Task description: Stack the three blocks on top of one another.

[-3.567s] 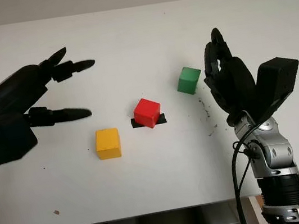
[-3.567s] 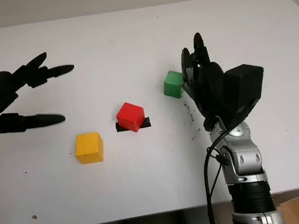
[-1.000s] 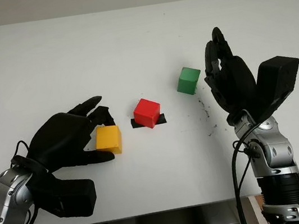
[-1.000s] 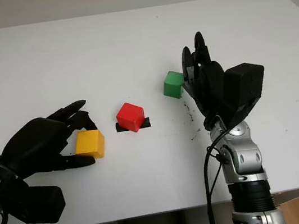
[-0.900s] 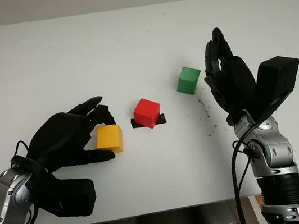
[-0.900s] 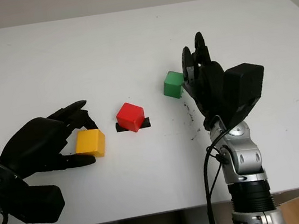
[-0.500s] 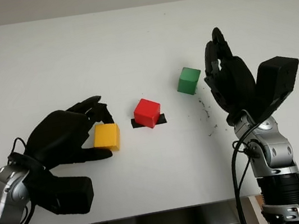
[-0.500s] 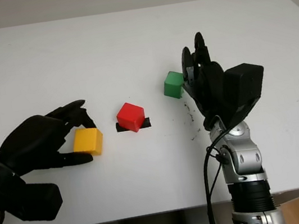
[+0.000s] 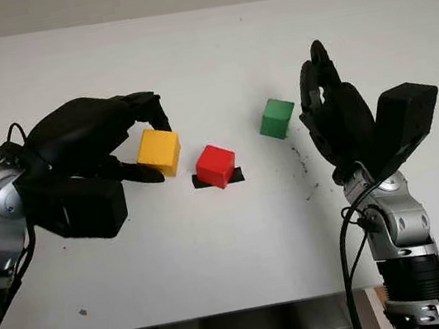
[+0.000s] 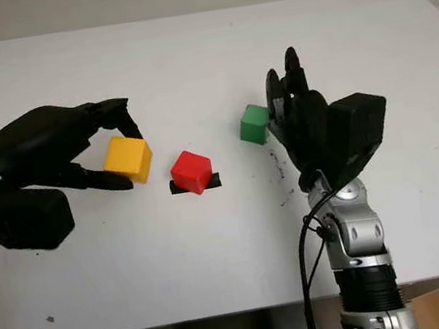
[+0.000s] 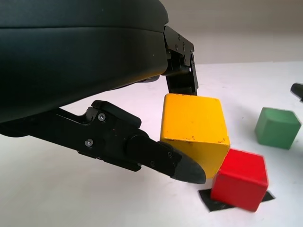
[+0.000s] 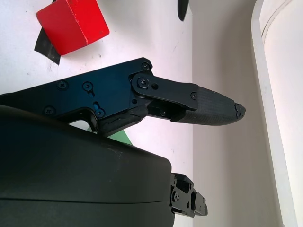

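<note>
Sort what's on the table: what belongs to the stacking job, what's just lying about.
Job: yellow block, held off the table by the left hand; red block; green block.
Lying about: black tape under the red block; open right hand beside the green block.

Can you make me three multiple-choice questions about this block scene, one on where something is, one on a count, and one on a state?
1. Where does the red block sit?
A. On a black tape mark on the table
B. On top of the green block
C. In the right hand

2. How many blocks lie on the table untouched by a hand?
A. One
B. Two
C. Three

3. What is the left hand doing?
A. Holding nothing
B. Gripping the yellow block off the table
C. Pressing on the green block

Answers: 1 A, black tape shows under it. 2 B, red and green block lie free; the open right hand stands beside green. 3 B, the fingers pinch it in the air.
</note>
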### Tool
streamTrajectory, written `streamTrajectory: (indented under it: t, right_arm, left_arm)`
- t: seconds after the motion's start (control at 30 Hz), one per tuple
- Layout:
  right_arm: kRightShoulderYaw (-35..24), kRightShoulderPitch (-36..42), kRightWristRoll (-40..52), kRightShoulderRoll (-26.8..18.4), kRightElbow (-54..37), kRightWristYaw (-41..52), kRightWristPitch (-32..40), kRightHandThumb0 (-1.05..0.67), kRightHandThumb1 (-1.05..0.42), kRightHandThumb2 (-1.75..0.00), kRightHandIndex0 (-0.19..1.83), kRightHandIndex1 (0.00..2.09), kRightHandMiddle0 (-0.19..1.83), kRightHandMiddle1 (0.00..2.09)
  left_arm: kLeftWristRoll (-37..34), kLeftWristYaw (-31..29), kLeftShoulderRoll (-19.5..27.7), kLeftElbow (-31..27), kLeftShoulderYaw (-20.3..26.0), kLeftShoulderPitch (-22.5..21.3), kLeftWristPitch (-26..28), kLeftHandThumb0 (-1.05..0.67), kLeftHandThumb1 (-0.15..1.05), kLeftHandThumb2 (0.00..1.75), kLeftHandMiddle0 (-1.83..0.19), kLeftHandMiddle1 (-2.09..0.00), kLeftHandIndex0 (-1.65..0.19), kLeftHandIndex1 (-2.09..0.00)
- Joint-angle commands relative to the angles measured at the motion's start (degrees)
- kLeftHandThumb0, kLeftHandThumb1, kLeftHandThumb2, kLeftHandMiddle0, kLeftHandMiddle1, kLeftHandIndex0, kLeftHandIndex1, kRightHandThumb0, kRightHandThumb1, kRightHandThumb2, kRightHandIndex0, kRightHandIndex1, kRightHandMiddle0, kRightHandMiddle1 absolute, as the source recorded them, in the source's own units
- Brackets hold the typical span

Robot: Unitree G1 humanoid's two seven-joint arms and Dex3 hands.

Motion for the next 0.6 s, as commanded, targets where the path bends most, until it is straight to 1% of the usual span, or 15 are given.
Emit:
streamTrajectory:
  t: [0.0,0.17,0.37,0.57]
  right_arm:
    - [-0.1,-0.5,-0.1,-0.3,-0.6,0.0,-0.2,-0.76,-1.05,-0.64,-0.19,0.0,-0.19,0.0]
    - [-0.2,-0.6,0.1,-0.3,-0.5,0.3,0.0,-0.76,-1.05,-0.64,-0.19,0.0,-0.19,0.0]
    - [-0.1,-0.3,0.0,-0.2,-1.0,0.1,0.2,-0.76,-1.05,-0.64,-0.19,0.0,-0.19,0.0]
    - [0.0,-0.2,-0.2,-0.1,-0.9,-0.2,0.0,-0.75,-1.05,-0.64,-0.19,0.0,-0.19,0.0]
  left_arm:
    - [-1.2,-0.9,-1.0,1.3,-0.9,-2.9,0.3,-0.46,1.05,0.06,-0.15,-0.05,-0.35,-1.43]
    - [-3.9,-3.1,-3.5,5.9,-2.1,-6.5,1.9,-0.48,1.05,0.12,-0.12,-0.05,-0.26,-1.53]
    - [-6.0,-4.8,-6.3,11.9,-3.8,-10.4,2.6,-0.49,1.05,0.12,-0.11,-0.05,-0.26,-1.64]
    - [-4.5,-3.7,-8.2,17.3,-6.2,-13.4,0.1,-0.51,1.05,0.11,-0.13,-0.06,-0.29,-1.6]
